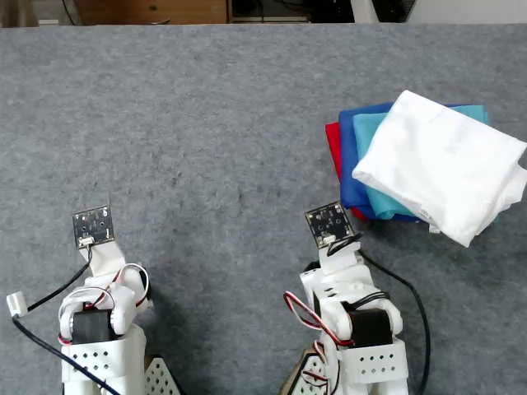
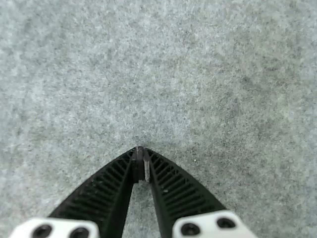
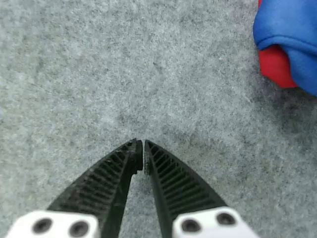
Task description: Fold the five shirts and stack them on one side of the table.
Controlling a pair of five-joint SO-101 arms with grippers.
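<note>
On grey felt (image 1: pixel 206 123), folded shirt stack (image 1: pixel 436 164), white topmost; left claw (image 2: pixel 139 157), right claw (image 3: pixel 143 151) closed, empty.

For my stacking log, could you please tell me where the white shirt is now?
In the high view, the white shirt lies folded on the right side of the table, on top of the teal shirt, blue shirt and red shirt.

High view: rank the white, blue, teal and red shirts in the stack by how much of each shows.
1. white shirt, by far the largest.
2. blue shirt and teal shirt: visible parts look about alike, so unranked.
3. red shirt, a thin sliver.
</note>
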